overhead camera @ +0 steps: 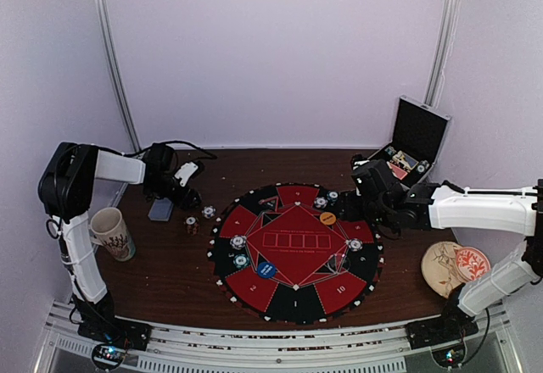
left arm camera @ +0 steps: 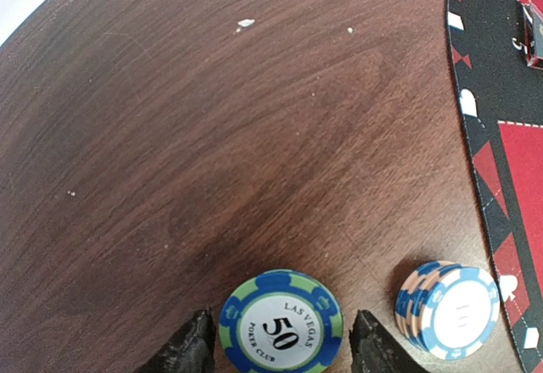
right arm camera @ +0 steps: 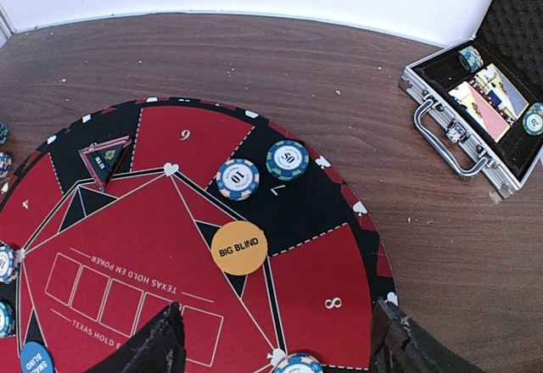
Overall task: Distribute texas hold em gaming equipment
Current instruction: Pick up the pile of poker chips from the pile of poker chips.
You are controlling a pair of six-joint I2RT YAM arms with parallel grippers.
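Here my left claw point(left arm camera: 282, 343) straddled the green-edged 50 chip point(left arm camera: 281, 318) raised above the tabletop point(left arm camera: 212, 136), beside a blue-white chip stack point(left arm camera: 448, 309); grip unclear. My right claw point(right arm camera: 276, 322) hung released above the red-black mat point(right arm camera: 331, 263).

50 chip point(left arm camera: 281, 322) raised above table point(left arm camera: 212, 136) | chip stack point(left arm camera: 447, 309) beside | BIG BLIND disc point(right arm camera: 238, 247) on mat point(right arm camera: 127, 246)

Dark wood table point(overhead camera: 170, 275). Round red/blk hold'em mat point(overhead camera: 294, 220) laid at ctr. L side: patterned mug point(overhead camera: 112, 233), grey-blue card deck point(overhead camera: 160, 210), "50" chip point(left arm camera: 282, 322) raised, blue/peach chip stack point(left arm camera: 448, 309) near mat edge. R rear: open silver-edged case point(overhead camera: 416, 140). R front: overlapping round patterned discs point(overhead camera: 458, 264).
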